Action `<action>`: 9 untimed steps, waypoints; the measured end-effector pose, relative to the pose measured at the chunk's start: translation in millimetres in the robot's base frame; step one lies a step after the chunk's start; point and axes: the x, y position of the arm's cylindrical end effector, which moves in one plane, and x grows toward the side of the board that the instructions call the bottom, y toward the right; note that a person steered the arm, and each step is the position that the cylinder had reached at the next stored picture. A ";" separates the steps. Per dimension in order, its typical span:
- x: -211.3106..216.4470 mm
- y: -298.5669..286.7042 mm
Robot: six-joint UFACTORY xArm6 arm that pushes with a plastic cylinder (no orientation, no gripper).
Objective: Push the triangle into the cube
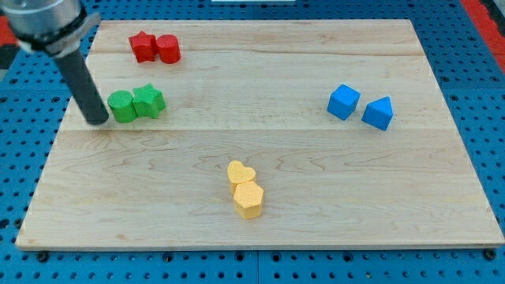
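Sitting near the board's left edge beside the green cylinder (120, 106), my tip (98, 121), a bare rod without jaws, must circle behind the triangle (379, 113) near the right edge and push it leftward into the cube (343, 102).

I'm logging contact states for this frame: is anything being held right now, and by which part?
Nothing is held. My tip rests on the board, just to the view's left of the green cylinder, far from the blue triangle and blue cube.
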 end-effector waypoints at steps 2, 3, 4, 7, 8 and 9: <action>7.9 277.9; 7.9 400.4; -2.2 461.5; -90.1 346.9; -100.4 337.9; -107.0 335.8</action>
